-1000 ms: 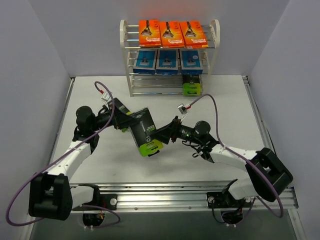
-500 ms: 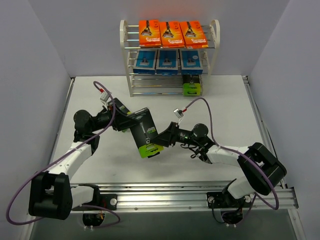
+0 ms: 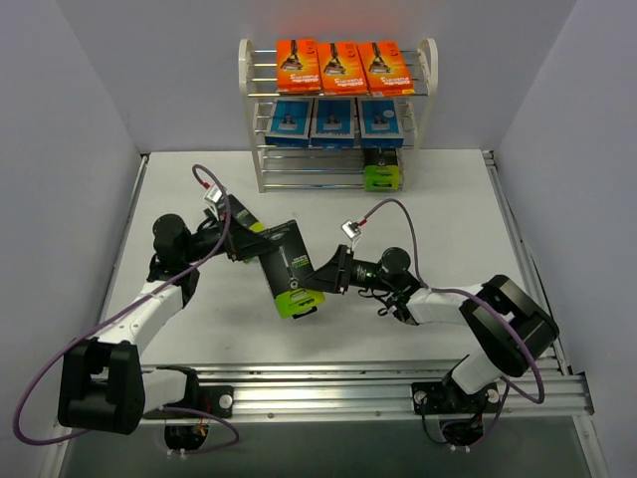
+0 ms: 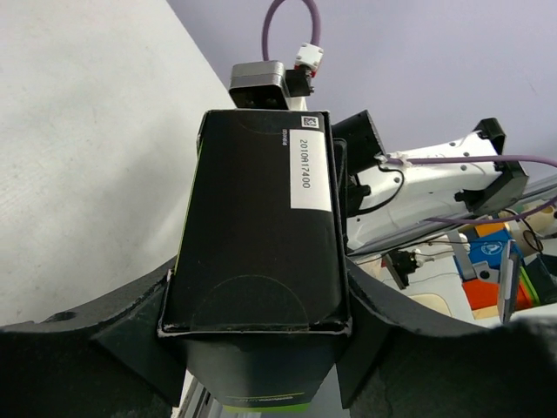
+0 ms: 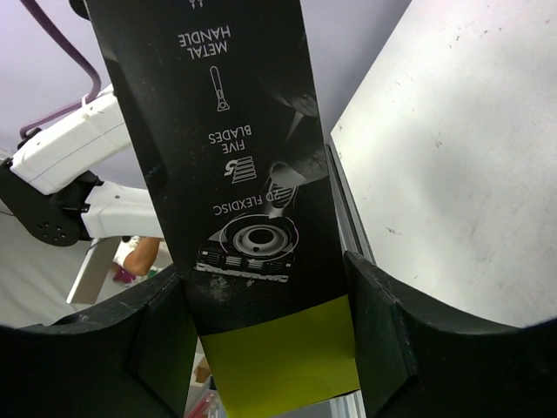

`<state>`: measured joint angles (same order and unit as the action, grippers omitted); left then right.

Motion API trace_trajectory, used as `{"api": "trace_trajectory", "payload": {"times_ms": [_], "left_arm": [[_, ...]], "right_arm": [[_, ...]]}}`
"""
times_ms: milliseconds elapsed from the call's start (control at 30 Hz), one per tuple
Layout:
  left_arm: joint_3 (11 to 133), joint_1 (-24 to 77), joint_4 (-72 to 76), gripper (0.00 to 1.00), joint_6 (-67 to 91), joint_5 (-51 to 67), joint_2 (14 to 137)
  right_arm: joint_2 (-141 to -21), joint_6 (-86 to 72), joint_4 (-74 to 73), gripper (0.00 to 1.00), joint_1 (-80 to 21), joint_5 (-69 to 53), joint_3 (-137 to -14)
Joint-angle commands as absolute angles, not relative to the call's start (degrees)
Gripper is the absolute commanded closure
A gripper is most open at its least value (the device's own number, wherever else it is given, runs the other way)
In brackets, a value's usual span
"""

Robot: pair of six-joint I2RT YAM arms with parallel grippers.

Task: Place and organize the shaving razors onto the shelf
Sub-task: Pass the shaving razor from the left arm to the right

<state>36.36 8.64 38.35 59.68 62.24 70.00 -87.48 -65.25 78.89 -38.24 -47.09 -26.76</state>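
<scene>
Far table (image 3: 448, 209) edge | shelf (image 3: 430, 70); seven packs (image 3: 332, 119) shelved | black-green box (image 3: 289, 267) mid-table

A white-framed shelf (image 3: 429, 90) with rounded side panels and thin silver rods stands at 12 o'clock on the tabletop (image 3: 453, 214). Three flat orange cards (image 3: 341, 67) lie side by side on its top tier, and three blue flat packs (image 3: 333, 119) fill the tier below. A black-and-lime-green box (image 3: 382, 171) sits at the lower tier's 3 o'clock end. A second black-and-lime-green box (image 3: 287, 267) hangs mid-tabletop, tilted, with its green end toward 5 o'clock. The left pincer (image 3: 249, 245) clamps it at 10 o'clock and the right pincer (image 3: 326, 274) at 3 o'clock.
</scene>
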Motion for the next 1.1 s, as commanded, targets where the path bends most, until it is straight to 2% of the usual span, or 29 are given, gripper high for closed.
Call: {"api": "trace_trajectory", "payload": {"times_ms": [0,33,167,367,467,533,567,867,1067], "left_arm": [[40.16,8.53,35.61,0.32,54.24,59.33,67.68],[40.43,8.44,33.86,0.3,51.97,58.63,66.98],[40.96,7.56,23.85,0.19,47.12,53.71,65.04],[42.89,6.95,13.12,0.06,40.61,46.85,62.41],[43.24,6.59,9.16,0.03,38.59,43.43,60.91],[43.59,6.5,6.08,0.02,37.19,40.8,60.03],[43.85,6.5,5.28,0.06,36.92,39.82,59.68],[47.2,6.59,-8.78,0.06,36.82,30.68,55.99],[40.79,6.94,-5.55,0.06,44.81,34.61,51.07]], "right_arm": [[-87.37,-66.27,104.77,0.8,-38.32,-47.2,-26.54],[-87.1,-65.92,102.94,0.85,-38.32,-47.11,-26.63],[-85.7,-64.69,100.2,0.96,-38.06,-46.32,-26.72],[-84.99,-65.13,100.99,1.0,-37.53,-45.09,-24.7],[-84.82,-65.65,102.13,1.0,-36.92,-44.39,-23.38],[-84.29,-66.0,102.39,1.0,-36.39,-43.86,-22.77],[-83.68,-65.92,102.13,1.0,-35.95,-43.6,-22.59],[-79.02,-62.05,92.46,1.0,-32.96,-40.26,-23.11],[-77.61,-61.79,90.36,1.0,-32.34,-34.29,-21.63]]}}
